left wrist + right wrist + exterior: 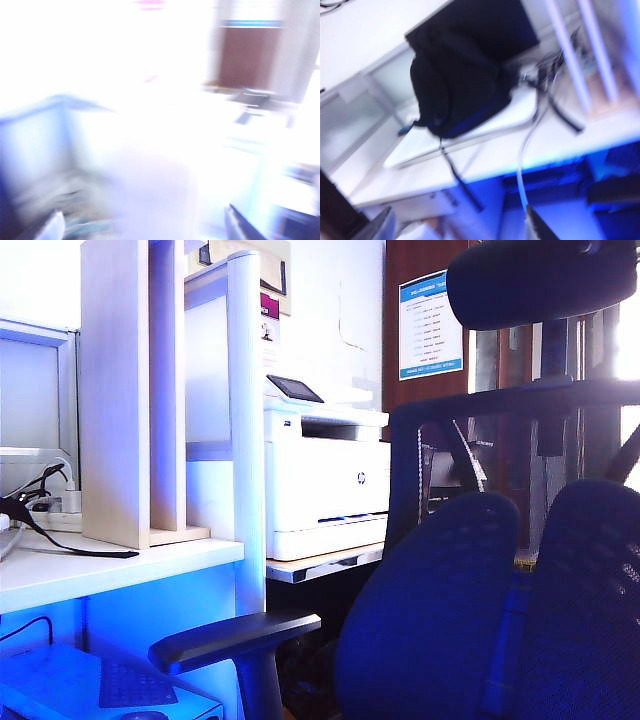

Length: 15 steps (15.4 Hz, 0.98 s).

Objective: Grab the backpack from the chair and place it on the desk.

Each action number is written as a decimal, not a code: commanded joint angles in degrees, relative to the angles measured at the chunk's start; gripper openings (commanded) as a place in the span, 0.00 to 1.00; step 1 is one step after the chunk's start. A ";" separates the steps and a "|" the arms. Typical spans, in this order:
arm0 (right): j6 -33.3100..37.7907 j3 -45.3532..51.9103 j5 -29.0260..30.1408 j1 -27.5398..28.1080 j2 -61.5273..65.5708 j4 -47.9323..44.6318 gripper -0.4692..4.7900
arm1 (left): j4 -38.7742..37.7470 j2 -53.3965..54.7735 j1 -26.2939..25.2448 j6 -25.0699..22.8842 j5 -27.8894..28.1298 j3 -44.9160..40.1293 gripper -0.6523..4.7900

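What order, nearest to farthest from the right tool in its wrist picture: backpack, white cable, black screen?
Right tool, open, off the desk's front edge. Left tool's view: blurred.
1. White cable, dangling over the edge.
2. Backpack, mid-desk.
3. Black screen, behind the backpack.

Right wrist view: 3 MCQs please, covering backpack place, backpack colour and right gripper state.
1. Where does the backpack lie?
A. on the chair seat
B. on the floor
C. on the desk

2. What colour is the backpack?
A. black
B. red
C. white

3. How does the right gripper stand?
A. shut on a strap
B. open, empty
C. shut on a cable

Key:
1 C: the backpack rests on the white desk.
2 A: its fabric is black.
3 B: the right gripper hangs clear of the backpack, fingers apart and nothing between them. The left gripper, in a blurred view, is open too.
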State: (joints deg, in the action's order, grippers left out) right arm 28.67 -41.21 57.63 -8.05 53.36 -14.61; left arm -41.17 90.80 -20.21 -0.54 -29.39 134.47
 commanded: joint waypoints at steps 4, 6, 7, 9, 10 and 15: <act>-0.22 -2.91 -2.67 6.58 -5.66 -0.63 0.72 | -1.64 -8.39 11.13 -2.27 0.17 -8.07 0.79; -0.17 -4.50 -3.63 8.00 -6.12 -0.55 0.72 | -1.68 -13.14 11.13 -2.25 0.20 -12.59 0.79; -0.20 -5.09 -4.33 8.28 -6.27 -0.13 0.72 | -1.64 -15.15 11.13 -2.27 0.20 -14.53 0.79; -0.20 -6.51 -5.29 8.94 -6.73 0.90 0.72 | -1.66 -21.73 11.13 -2.27 0.20 -21.49 0.79; -0.26 -7.06 -5.53 9.64 -7.17 2.51 0.72 | -1.55 -25.77 11.17 -2.27 0.17 -25.90 0.79; -12.94 -7.04 -10.05 10.16 -14.95 18.82 0.72 | -0.72 -40.48 13.44 -3.56 1.81 -40.72 0.79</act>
State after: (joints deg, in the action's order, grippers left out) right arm 20.80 -48.03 49.25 2.15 39.66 -0.36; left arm -43.29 51.88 -6.70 -3.20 -28.36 95.09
